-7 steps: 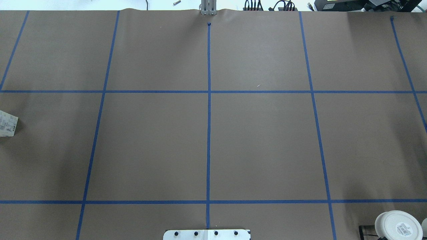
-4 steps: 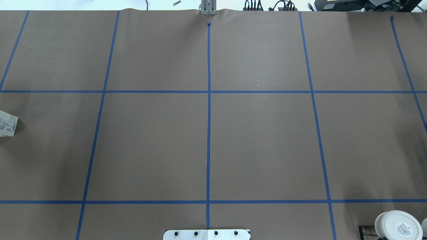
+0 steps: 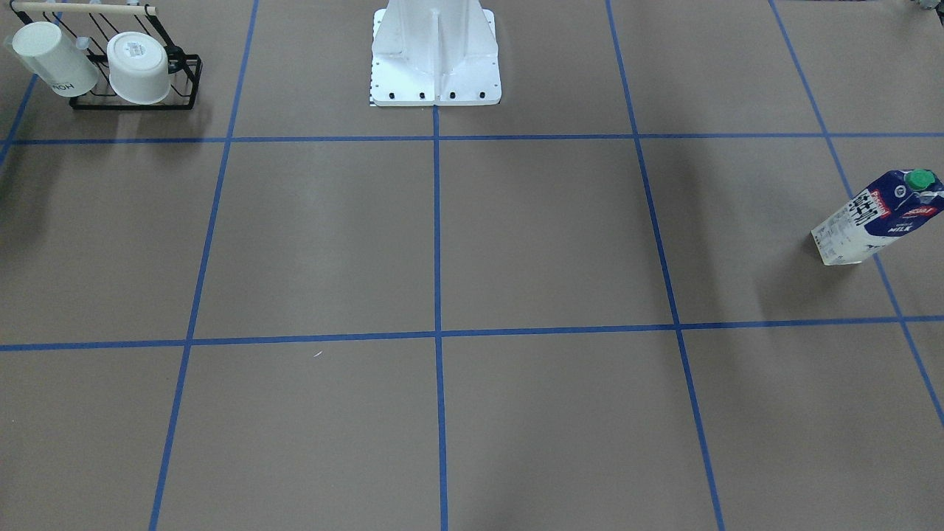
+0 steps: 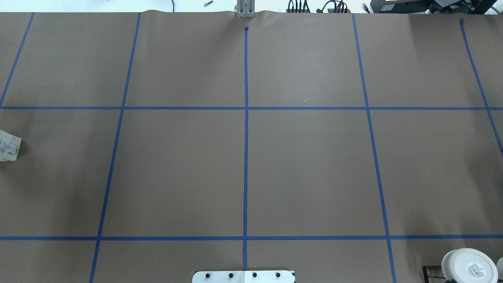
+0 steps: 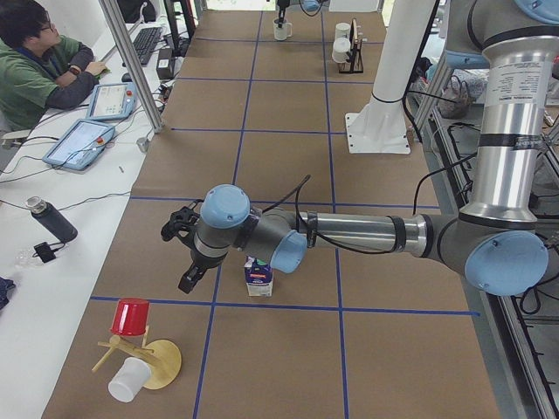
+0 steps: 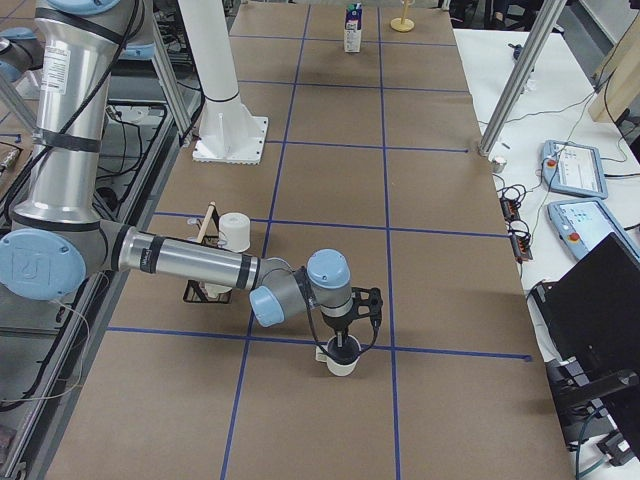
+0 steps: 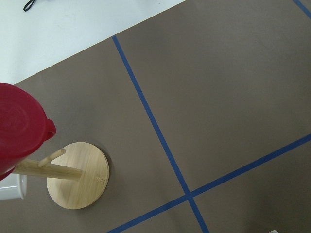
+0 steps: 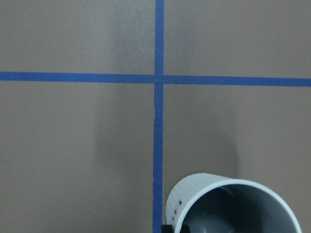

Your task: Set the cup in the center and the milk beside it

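The cup (image 6: pixel 343 364), a small white mug with a dark grey inside, stands on a blue tape line at the table's right end; it also shows at the bottom of the right wrist view (image 8: pixel 233 206). My right gripper (image 6: pixel 342 344) is closed on its rim. The milk (image 3: pixel 877 217), a blue-and-white carton with a green cap, stands upright near the left end and shows in the exterior left view (image 5: pixel 258 278). My left gripper (image 5: pixel 187 283) hovers just beside it, towards the mug tree; it is wide open.
A black wire rack (image 3: pixel 184 81) holds two other white cups (image 3: pixel 136 68) near the robot's base (image 3: pixel 435 66). A wooden mug tree (image 7: pixel 77 175) carries a red cup (image 5: pixel 131 316) and a white cup (image 5: pixel 129 380). An operator (image 5: pixel 44 61) sits at the far side.
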